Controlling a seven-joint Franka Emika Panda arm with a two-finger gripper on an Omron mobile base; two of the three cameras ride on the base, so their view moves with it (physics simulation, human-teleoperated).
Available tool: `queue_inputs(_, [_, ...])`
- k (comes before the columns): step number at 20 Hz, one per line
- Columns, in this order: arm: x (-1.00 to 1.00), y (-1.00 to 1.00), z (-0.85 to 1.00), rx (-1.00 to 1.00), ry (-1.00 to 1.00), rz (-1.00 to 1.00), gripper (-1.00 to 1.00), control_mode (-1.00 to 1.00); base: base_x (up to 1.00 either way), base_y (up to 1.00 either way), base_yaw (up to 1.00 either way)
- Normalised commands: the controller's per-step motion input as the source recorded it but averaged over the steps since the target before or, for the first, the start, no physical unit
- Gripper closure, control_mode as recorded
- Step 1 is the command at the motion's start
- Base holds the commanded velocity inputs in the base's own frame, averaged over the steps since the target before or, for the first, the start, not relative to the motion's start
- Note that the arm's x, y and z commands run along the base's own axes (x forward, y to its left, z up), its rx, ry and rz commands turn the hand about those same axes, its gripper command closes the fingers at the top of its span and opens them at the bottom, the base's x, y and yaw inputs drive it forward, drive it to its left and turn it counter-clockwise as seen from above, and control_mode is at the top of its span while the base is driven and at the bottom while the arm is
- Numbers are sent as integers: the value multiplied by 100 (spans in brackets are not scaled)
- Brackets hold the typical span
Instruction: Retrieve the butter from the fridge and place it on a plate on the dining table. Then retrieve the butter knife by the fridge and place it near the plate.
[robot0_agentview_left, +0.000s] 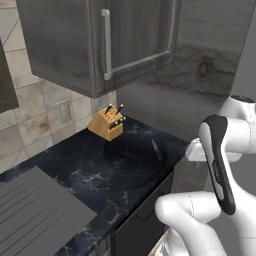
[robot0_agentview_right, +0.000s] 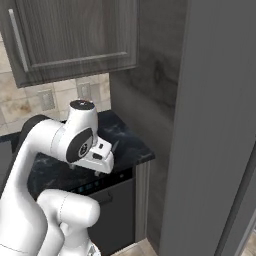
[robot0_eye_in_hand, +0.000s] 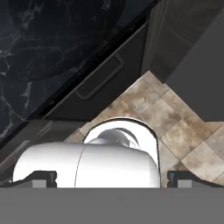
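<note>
The butter knife (robot0_agentview_left: 157, 149), slim and dark grey, lies on the black marble counter (robot0_agentview_left: 90, 175) near its right end, right of a tan knife block (robot0_agentview_left: 106, 124). In the right base view the knife (robot0_agentview_right: 115, 146) shows as a thin sliver just beyond my hand. The fridge (robot0_agentview_right: 215, 125) is the tall grey body at the right. My gripper (robot0_eye_in_hand: 111, 178) hangs in front of the counter edge, pointing down at the floor, open and empty, its fingertips (robot0_eye_in_hand: 43, 177) far apart. The butter, the plate and the dining table are out of view.
A dark wood-grain cupboard (robot0_agentview_left: 100, 40) hangs over the counter, and a wood-grain panel (robot0_agentview_left: 200, 75) stands between counter and fridge. A dark cabinet front with a bar handle (robot0_eye_in_hand: 98, 78) sits under the counter. A grey ribbed panel (robot0_agentview_left: 35, 215) covers the counter's near left. Tan floor tiles (robot0_eye_in_hand: 183, 122) lie below.
</note>
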Motion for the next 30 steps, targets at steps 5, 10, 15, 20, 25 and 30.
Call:
queue_inputs(5, [86,26,-42,0,-1,-1,-100,-100,0,0,0])
queue_inputs(10, [57,-18,-38,0,-10,2,-100,-100,0,0,0])
queue_inputs(15, [77,8,-25,-3,0,6,-100,-100,0,0,0])
queue_inputs(20, [83,26,-7,-3,4,0,-100,-100,0,0,0])
queue_inputs(25, [93,4,-18,-6,7,-7,-100,-100,0,0,0])
queue_inputs(30, [80,1,-37,-11,0,-16,-100,-100,0,0,0])
